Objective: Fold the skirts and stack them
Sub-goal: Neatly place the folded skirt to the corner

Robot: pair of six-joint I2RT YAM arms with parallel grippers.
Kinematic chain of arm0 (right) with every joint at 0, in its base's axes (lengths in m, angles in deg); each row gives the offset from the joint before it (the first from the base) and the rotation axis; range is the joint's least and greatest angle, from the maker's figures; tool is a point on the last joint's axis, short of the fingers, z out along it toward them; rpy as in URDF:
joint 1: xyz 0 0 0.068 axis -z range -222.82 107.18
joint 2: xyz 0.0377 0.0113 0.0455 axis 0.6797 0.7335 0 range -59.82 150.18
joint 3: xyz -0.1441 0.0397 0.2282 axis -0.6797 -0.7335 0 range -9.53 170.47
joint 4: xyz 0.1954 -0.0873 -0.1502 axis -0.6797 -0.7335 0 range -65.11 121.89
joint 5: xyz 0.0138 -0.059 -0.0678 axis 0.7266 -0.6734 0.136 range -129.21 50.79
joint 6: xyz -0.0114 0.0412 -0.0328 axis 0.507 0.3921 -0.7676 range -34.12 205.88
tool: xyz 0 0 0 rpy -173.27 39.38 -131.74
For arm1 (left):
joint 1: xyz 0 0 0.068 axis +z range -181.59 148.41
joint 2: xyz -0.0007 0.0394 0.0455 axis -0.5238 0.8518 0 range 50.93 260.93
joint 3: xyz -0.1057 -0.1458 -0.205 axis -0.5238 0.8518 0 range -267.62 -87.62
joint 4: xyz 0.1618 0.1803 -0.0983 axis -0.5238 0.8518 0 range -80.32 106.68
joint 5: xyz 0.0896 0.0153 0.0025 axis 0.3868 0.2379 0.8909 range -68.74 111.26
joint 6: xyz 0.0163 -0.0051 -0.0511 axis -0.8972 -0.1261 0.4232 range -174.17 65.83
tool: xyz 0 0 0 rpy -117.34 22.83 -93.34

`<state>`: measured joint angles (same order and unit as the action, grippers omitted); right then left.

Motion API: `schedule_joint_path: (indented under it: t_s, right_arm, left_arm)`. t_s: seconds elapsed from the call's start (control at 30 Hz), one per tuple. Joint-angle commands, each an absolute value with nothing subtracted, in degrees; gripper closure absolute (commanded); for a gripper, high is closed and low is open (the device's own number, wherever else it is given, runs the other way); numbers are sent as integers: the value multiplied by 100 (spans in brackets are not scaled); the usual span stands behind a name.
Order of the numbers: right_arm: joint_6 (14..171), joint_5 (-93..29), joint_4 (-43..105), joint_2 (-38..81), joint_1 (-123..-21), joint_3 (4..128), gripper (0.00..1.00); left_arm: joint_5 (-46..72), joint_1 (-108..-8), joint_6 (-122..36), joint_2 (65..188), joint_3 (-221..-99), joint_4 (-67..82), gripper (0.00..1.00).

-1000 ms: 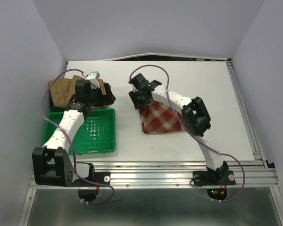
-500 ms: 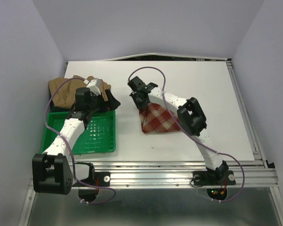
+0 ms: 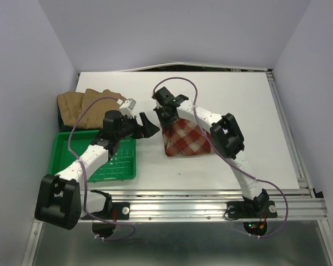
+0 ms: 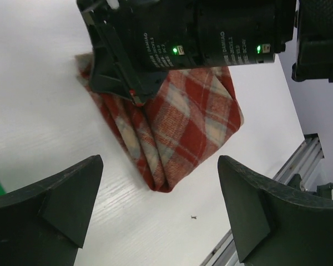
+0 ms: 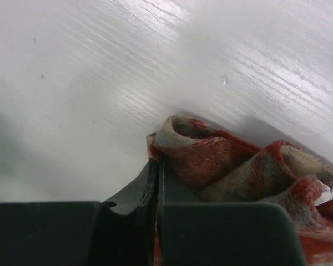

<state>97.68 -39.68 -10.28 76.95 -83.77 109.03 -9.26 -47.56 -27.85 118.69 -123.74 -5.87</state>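
On white table [image 3: 255,111], right gripper [image 3: 164,117] tight on plaid skirt [image 3: 188,141]; left gripper [image 3: 150,126] outstretched nearby, wide, empty.

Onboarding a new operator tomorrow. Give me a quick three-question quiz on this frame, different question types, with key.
1. Fill in: the plaid skirt lies on the ___, not in the green tray.
2. The right end effector is shut on: A) the green tray B) the plaid skirt C) nothing
3. True or false: the left end effector is shut on cloth.
Key: 1 table; 2 B; 3 false, it is open and empty.
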Motion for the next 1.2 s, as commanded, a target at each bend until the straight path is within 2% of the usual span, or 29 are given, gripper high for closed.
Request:
schedule_joint_path:
  t_s: [0.0,0.17,0.47,0.83,0.93,1.07,1.17]
  right_arm:
    - [9968,-3413,-1003,7175,-8098,11185,99]
    - [10108,-3096,-933,7035,-7974,11045,100]
    - [10241,-2665,-871,6824,-7763,10930,100]
    - [10276,-2401,-871,6551,-7657,10728,100]
    - [10276,-2366,-871,6551,-7605,10728,99]
    - [10276,-2331,-871,6569,-7605,10728,100]
    - [10320,-2304,-871,6586,-7605,10754,100]
  left_arm:
    - [-486,-5039,-2587,12246,-12304,-1255,4]
    - [-414,-5171,-2289,13124,-12523,-1606,4]
    - [-370,-5506,-2218,13960,-12805,-2072,3]
    - [-826,-5515,-1806,15199,-13297,-2907,2]
    - [-1177,-5515,-1473,15454,-13288,-3407,2]
    - [-1705,-5515,-613,15753,-12972,-5047,2]
    - [-1803,-5515,-145,16051,-12814,-5684,2]
